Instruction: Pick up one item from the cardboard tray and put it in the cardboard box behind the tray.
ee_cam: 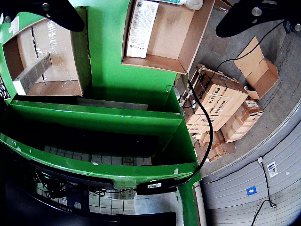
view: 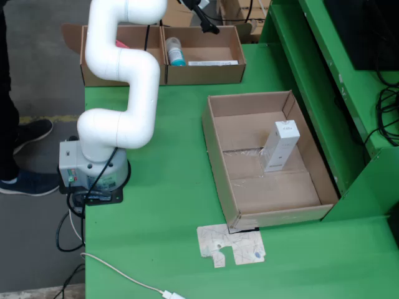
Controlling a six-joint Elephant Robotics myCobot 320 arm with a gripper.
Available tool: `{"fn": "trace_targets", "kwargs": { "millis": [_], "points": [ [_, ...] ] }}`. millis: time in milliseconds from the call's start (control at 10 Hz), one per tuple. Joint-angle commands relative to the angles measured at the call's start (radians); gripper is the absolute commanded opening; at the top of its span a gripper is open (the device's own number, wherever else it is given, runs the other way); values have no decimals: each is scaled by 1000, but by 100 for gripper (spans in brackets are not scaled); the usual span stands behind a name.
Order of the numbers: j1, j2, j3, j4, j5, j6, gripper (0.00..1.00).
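Up at the far edge of the green desk [view: 168,205], seen from above, the end effector [view: 204,17] hangs over the back box [view: 202,55], jaws spread wide with nothing in them. One white carton [view: 280,146] stands tilted in the tray [view: 218,149]; a bottle [view: 175,52] and flat pack [ee_cam: 142,28] lie in the box.

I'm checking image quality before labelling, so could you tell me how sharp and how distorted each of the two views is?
The view from above is evenly lit, slightly soft, with straight lines; the white box in the tray reads clearly. The view that rides on the gripper is fisheye-bent, tilted, and its fingers are dark, blurred shapes.
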State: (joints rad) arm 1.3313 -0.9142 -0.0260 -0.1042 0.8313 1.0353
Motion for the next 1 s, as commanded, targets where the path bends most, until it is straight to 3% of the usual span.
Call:
{"fn": "trace_targets", "kwargs": {
  "millis": [0, 900],
  "points": [
    [1, 27, 26, 10, -11, 2, 100],
    [-19, 40, 26, 5, 2, -26, 100]
  ]
}}
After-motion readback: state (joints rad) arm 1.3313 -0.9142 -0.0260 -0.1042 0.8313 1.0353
